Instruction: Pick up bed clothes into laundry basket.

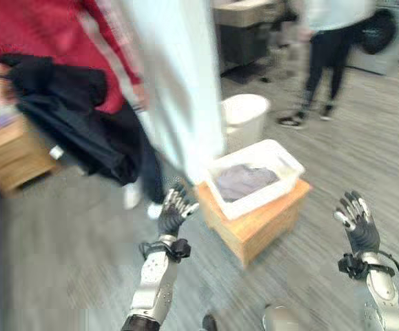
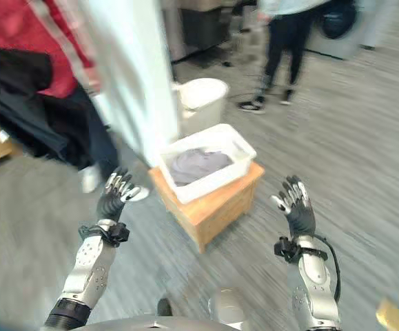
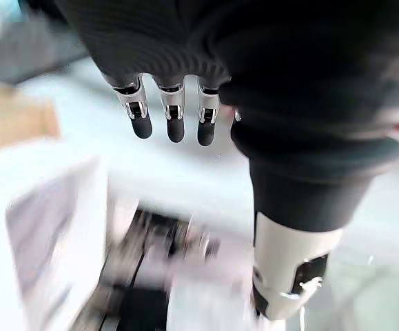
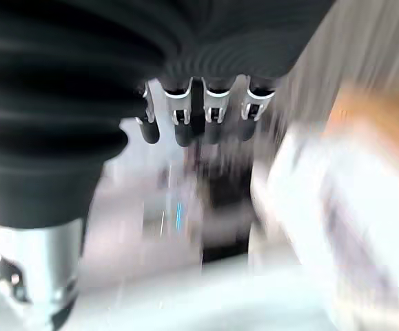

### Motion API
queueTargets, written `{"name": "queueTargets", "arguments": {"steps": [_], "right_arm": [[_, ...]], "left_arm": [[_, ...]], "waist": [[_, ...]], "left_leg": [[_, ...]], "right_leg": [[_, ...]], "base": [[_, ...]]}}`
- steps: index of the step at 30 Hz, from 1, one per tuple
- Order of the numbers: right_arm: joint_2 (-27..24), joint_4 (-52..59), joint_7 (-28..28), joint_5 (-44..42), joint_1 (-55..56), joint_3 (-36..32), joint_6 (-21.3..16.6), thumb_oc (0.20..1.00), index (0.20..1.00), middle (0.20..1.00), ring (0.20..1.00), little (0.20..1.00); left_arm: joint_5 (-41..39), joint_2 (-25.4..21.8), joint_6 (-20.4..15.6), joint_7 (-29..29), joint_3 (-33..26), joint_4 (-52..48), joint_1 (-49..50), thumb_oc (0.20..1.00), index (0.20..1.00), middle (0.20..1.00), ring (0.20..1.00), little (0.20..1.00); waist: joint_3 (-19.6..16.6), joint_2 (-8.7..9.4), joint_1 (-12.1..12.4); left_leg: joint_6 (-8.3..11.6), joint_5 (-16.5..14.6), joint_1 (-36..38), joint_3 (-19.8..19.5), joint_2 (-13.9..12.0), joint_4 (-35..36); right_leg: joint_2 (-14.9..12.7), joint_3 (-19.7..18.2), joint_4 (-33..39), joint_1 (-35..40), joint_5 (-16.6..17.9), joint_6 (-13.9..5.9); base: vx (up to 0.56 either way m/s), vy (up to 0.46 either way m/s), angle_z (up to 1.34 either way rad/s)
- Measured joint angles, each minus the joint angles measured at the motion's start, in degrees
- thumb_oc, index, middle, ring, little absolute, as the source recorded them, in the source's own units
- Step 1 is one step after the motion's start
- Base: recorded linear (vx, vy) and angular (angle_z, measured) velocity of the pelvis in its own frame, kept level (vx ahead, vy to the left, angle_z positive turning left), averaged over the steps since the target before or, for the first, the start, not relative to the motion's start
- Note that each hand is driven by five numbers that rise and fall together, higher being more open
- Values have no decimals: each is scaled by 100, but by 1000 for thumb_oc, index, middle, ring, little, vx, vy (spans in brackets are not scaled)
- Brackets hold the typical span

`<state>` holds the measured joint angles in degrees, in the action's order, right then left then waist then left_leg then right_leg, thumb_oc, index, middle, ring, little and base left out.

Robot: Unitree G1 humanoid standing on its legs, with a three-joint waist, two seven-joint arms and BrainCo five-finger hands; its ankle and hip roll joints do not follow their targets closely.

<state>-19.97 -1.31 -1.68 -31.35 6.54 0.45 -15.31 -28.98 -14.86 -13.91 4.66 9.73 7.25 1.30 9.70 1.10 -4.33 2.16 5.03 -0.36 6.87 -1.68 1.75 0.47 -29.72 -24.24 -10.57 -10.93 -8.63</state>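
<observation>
A white laundry basket (image 1: pixel 287 159) sits on a low wooden stand (image 1: pixel 261 224), with a grey garment (image 1: pixel 246 181) lying inside it. My left hand (image 1: pixel 174 211) is raised just left of the stand, fingers straight and holding nothing. My right hand (image 1: pixel 357 222) is raised to the right of the stand, fingers spread and holding nothing. A person in a red top (image 1: pixel 54 41) stands at the left holding dark clothes (image 1: pixel 75 121), with a long white sheet (image 1: pixel 178 76) hanging down behind the basket's left side.
A round white bin (image 1: pixel 244 117) stands behind the basket. A wooden piece of furniture (image 1: pixel 9 155) is at the far left. A second person (image 1: pixel 326 48) in dark trousers stands at the back right. Grey floor lies open to the right.
</observation>
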Motion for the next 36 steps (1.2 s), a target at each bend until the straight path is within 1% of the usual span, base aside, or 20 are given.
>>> {"name": "queueTargets", "arguments": {"steps": [1, 2, 3, 5, 6, 7, 10, 12, 15, 17, 18, 20, 21, 22, 23, 25, 26, 27, 29, 36], "right_arm": [[-103, 16, 85, -18, -211, -4, 48, 1000, 1000, 1000, 1000, 1000], [-205, 342, 118, -26, 116, -112, 46, 1000, 1000, 1000, 1000, 1000], [-241, 242, 184, -26, 272, 64, -45, 1000, 1000, 1000, 1000, 1000], [-321, -84, 402, -10, 61, 332, 113, 1000, 1000, 1000, 1000, 1000], [-315, -101, 419, -11, 32, 385, 129, 1000, 1000, 1000, 1000, 1000], [-447, -90, 534, -9, 74, 442, 144, 1000, 1000, 1000, 1000, 1000], [-328, -80, 592, -16, 205, 477, 252, 1000, 1000, 1000, 1000, 1000], [-431, 142, 602, -22, 403, 452, 250, 1000, 1000, 1000, 1000, 1000], [-324, 163, 593, -128, 558, 213, 230, 1000, 1000, 1000, 1000, 1000], [-449, 193, 597, -127, 626, 214, 234, 1000, 1000, 1000, 1000, 1000], [-435, 220, 596, -128, 593, 185, 227, 1000, 1000, 1000, 1000, 1000], [-276, 326, 560, -156, 919, -136, 193, 1000, 1000, 1000, 1000, 1000], [-394, 320, 540, -243, 1083, -241, 195, 1000, 1000, 1000, 1000, 1000], [-499, 309, 525, -242, 1045, -216, 205, 1000, 1000, 1000, 1000, 1000], [-319, 168, 553, -235, 913, -153, 244, 1000, 1000, 1000, 1000, 1000], [-300, 121, 528, -235, 897, -111, 246, 1000, 1000, 1000, 1000, 1000], [-291, 94, 530, -236, 880, -41, 254, 1000, 1000, 1000, 1000, 1000], [-220, 79, 552, -234, 800, 88, 256, 1000, 1000, 1000, 1000, 1000], [-187, 75, 594, -217, 828, 216, 259, 1000, 1000, 1000, 1000, 1000], [-53, -181, 619, -2, 774, 320, 323, 1000, 1000, 1000, 1000, 1000]], "left_arm": [[-17, 63, 26, 23, 8, 156, -98, 1000, 1000, 1000, 1000, 1000], [-12, 385, -24, -21, -79, -53, 57, 1000, 1000, 1000, 1000, 1000], [-18, 545, -102, -74, -152, -210, 368, 1000, 1000, 1000, 1000, 1000], [-76, 470, -123, -62, -331, 112, 527, 1000, 1000, 1000, 1000, 1000], [-108, 421, -102, -71, -353, 188, 581, 1000, 1000, 1000, 1000, 1000], [-137, 354, -49, -97, -609, 483, 621, 1000, 1000, 1000, 1000, 1000], [-162, 82, 36, -68, -996, 756, 761, 1000, 1000, 1000, 1000, 1000], [-201, 65, 30, -98, -998, 702, 785, 1000, 1000, 1000, 1000, 1000], [-222, 98, 72, -164, -806, 692, 606, 1000, 1000, 1000, 1000, 1000], [-220, 145, 50, -222, -728, 467, 493, 1000, 1000, 1000, 1000, 1000], [-220, 120, 35, -227, -720, 437, 412, 1000, 1000, 1000, 1000, 1000], [-188, 181, 75, -225, -521, 611, -150, 1000, 1000, 1000, 1000, 1000], [-127, 249, 20, -242, -300, 513, -292, 1000, 1000, 1000, 1000, 1000], [-114, 240, 23, -243, -249, 386, -336, 1000, 1000, 1000, 1000, 1000], [-102, 105, 23, -234, -285, 282, -344, 1000, 1000, 1000, 1000, 1000], [-29, 10, 54, -227, -243, 280, -351, 1000, 1000, 1000, 1000, 1000], [40, -56, 23, -228, -230, 313, -326, 1000, 1000, 1000, 1000, 1000], [62, -230, 24, -223, -226, 430, -404, 1000, 1000, 1000, 1000, 1000], [125, -291, 30, -222, -244, 616, -422, 1000, 1000, 1000, 1000, 1000], [228, -329, 29, -93, -421, 516, 20, 1000, 1000, 1000, 1000, 1000]], "waist": [[56, -329, 198], [168, -564, 440], [26, -412, 453], [94, -294, 570], [97, -245, 677], [289, -233, 493], [431, 129, 334], [399, 372, 290], [426, 328, -165], [366, 95, -202], [361, -77, -245], [380, -177, -611], [268, -397, -818], [205, -562, -807], [213, -482, -700], [271, -541, -797], [268, -566, -819], [298, -533, -831], [262, -456, -806], [15, -12, -468]], "left_leg": [[-328, 102, -466, -358, -68, -542], [237, -142, -678, -929, -358, -795], [334, -161, -646, -959, -360, -532], [272, -127, -914, -946, -466, -602], [273, -163, -907, -898, -453, -568], [239, -485, -916, -561, -659, -728], [290, -548, -676, 640, -953, -1748], [371, -606, -470, 1068, -944, -2206], [771, -1005, 96, 1910, -1270, -2862], [866, -1259, 708, 2171, -1399, -2755], [895, -1381, 902, 2327, -1435, -2580], [966, -1546, 1032, 2672, -1097, -1970], [648, -1489, 1036, 2585, -613, -985], [347, -1585, 1070, 2442, -498, -546], [-44, -1320, 942, 2355, -155, -249], [-289, -1232, 823, 2017, -24, -176], [-408, -1068, 762, 1885, 26, -95], [-498, -958, 704, 1770, 44, -40], [-535, -849, 747, 1635, 122, 94], [-513, -646, 744, 1143, 445, 343]], "right_leg": [[248, 166, -305, 12, -158, -204], [1171, 322, -1988, 50, -564, 246], [1178, 899, -1143, 583, -642, 1073], [1163, 1176, -147, 899, -492, 1517], [1181, 1287, -125, 850, -393, 1578], [1061, 1986, 187, 919, -88, 1549], [768, 2948, 768, 1181, 143, 1704], [512, 3196, 840, 1031, 237, 1699], [128, 4198, 1620, 1263, 659, 1539], [35, 4480, 1623, 1052, 710, 1464], [19, 4680, 1658, 996, 789, 1265], [-541, 5686, 1655, 1006, 956, 1096], [-802, 5708, 1467, 705, 1115, 841], [-757, 5525, 1370, 461, 1155, 717], [-1021, 4794, 1333, 311, 1289, 583], [-1090, 4061, 1123, 106, 1428, 323], [-858, 3151, 971, -67, 1278, 227], [-448, 1706, 905, -157, 1137, -55], [-359, 1477, 1128, -101, 1135, -51], [-760, 2007, 2321, 648, 1558, 5]], "base": [[-617, -919, 250], [-335, -586, 186], [-271, -438, 206], [-389, -312, 156], [-362, -213, 143], [-383, -109, 132], [-351, -91, 157], [-279, -16, 127], [-142, 41, 176], [-216, 210, 153], [-355, 518, 123], [-240, 431, 242], [-128, 218, 217], [-131, 195, 154], [-265, 279, 56], [-172, 176, 83], [-27, 162, 83], [-27, 161, 55], [-66, 30, 50], [-21, -15, 41]]}}
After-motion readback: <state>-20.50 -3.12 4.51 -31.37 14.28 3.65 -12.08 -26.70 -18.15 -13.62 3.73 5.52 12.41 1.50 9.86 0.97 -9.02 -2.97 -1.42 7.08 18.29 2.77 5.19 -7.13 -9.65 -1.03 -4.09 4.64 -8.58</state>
